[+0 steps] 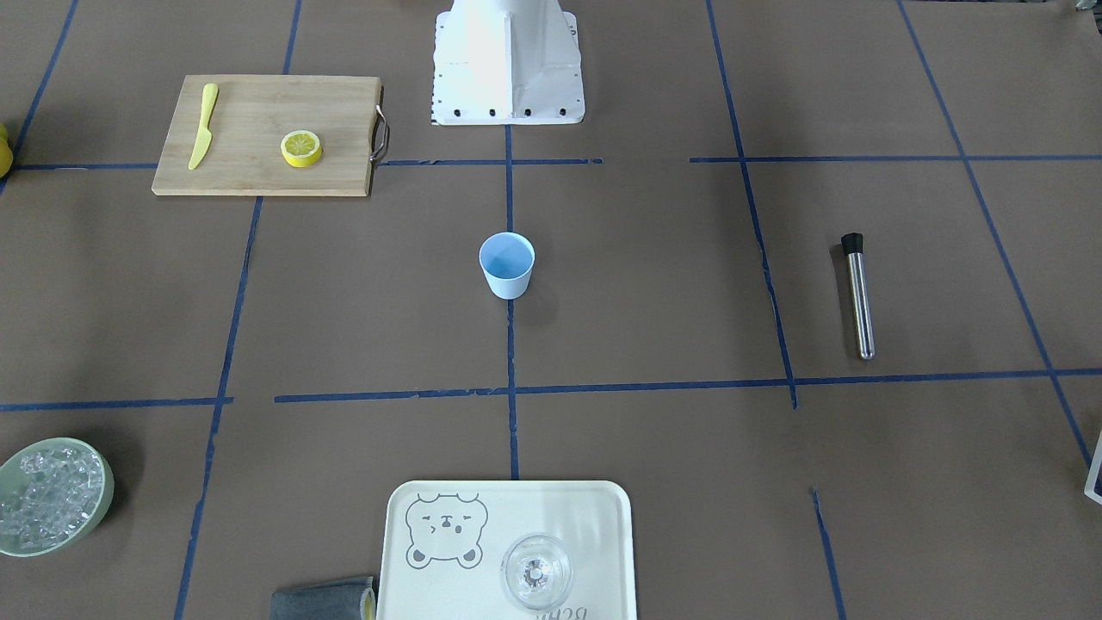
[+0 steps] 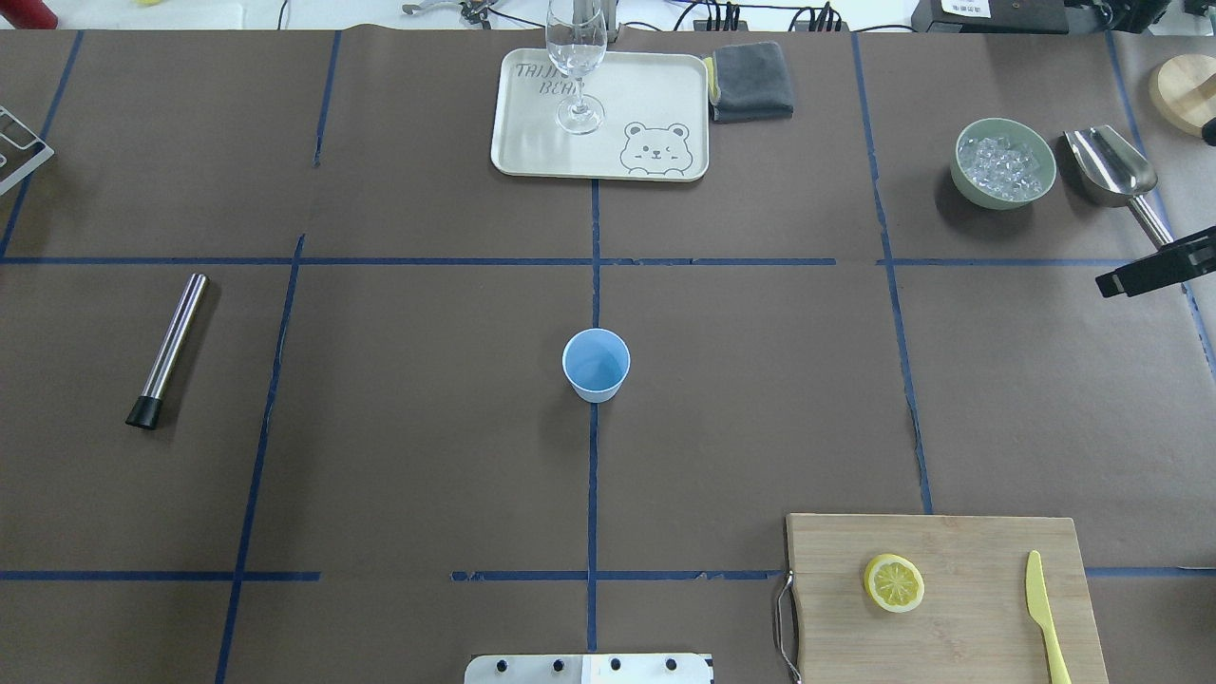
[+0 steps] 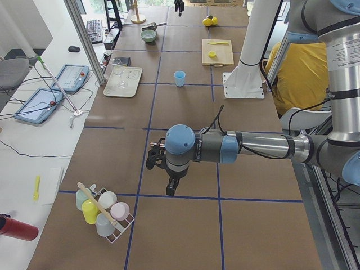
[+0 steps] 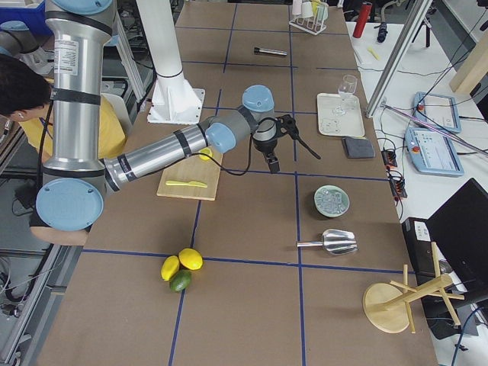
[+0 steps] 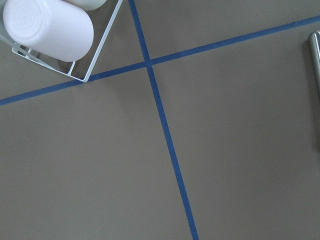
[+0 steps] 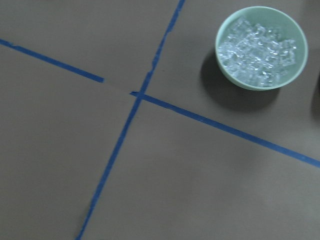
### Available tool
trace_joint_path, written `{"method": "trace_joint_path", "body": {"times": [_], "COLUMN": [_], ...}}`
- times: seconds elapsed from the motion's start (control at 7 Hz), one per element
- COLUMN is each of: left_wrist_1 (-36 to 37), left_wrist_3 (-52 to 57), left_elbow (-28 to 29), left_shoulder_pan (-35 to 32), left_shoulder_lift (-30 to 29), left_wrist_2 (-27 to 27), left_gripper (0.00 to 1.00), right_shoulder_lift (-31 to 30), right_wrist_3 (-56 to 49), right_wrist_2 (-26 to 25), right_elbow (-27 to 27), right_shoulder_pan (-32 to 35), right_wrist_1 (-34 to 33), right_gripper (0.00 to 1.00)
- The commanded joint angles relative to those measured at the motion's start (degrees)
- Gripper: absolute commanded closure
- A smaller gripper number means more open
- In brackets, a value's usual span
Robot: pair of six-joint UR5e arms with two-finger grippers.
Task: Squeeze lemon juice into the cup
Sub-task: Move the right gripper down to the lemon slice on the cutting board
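Note:
The lemon (image 2: 894, 582) is a thick round slice lying face up on a wooden cutting board (image 2: 950, 627) at the near right of the table; it also shows in the front view (image 1: 301, 148). The cup (image 2: 596, 365), light blue and upright, stands alone at the table's centre (image 1: 507, 265). My right gripper (image 2: 1154, 269) hangs at the right edge, far from both, and only a black part of it shows; I cannot tell its state. My left gripper (image 3: 164, 171) hovers over the far left end of the table, state unreadable. Neither wrist view shows fingers.
A yellow plastic knife (image 2: 1045, 617) lies on the board. At the far edge stand a tray (image 2: 532, 152) with a clear glass (image 2: 576, 66) and a grey cloth (image 2: 752, 81). A bowl of ice (image 2: 1005, 163) and a metal scoop (image 2: 1110, 166) sit far right, a steel muddler (image 2: 169, 349) left.

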Motion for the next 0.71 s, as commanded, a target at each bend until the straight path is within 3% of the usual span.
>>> {"method": "trace_joint_path", "body": {"times": [0.0, 0.29, 0.57], "left_wrist_1": [0.0, -0.1, -0.1], "left_wrist_3": [0.0, 0.0, 0.0], "left_elbow": [0.0, 0.0, -0.5], "left_shoulder_pan": [0.0, 0.0, -0.1], "left_shoulder_lift": [0.2, 0.2, 0.2], "left_wrist_2": [0.0, 0.0, 0.0], "left_gripper": [0.0, 0.0, 0.0], "right_shoulder_lift": [2.4, 2.4, 1.4], "right_wrist_3": [13.9, 30.2, 38.7], "right_wrist_2": [-4.9, -17.8, -28.1], "right_elbow": [3.6, 8.8, 8.6], "right_shoulder_pan": [-11.1, -26.3, -38.3], "right_wrist_1": [0.3, 0.1, 0.3], "right_gripper": [0.0, 0.0, 0.0]}}
